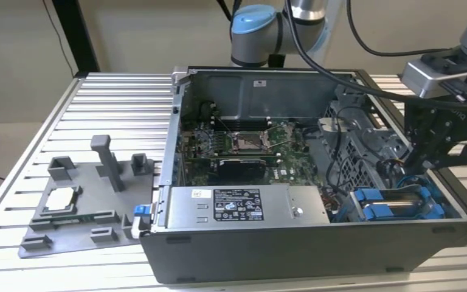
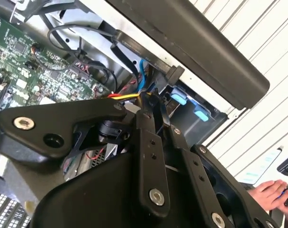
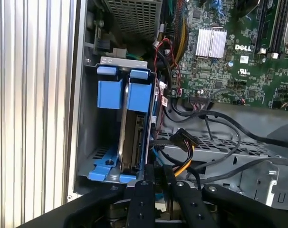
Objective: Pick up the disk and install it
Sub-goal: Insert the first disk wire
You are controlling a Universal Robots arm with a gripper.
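Disk (image 3: 132, 128) sat upright in the blue bay at the case's five o'clock corner in the exterior view. Gripper (image 3: 158, 183) hovered just beside its edge, fingers pinched together, holding nothing. Loose cables (image 3: 182, 142) nearby could probably snag the fingers.

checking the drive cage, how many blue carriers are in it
2, side by side in the drive cage at the case's front corner: one carrier next to the outer wall, the other beside it, holding the disk. More may be hidden.
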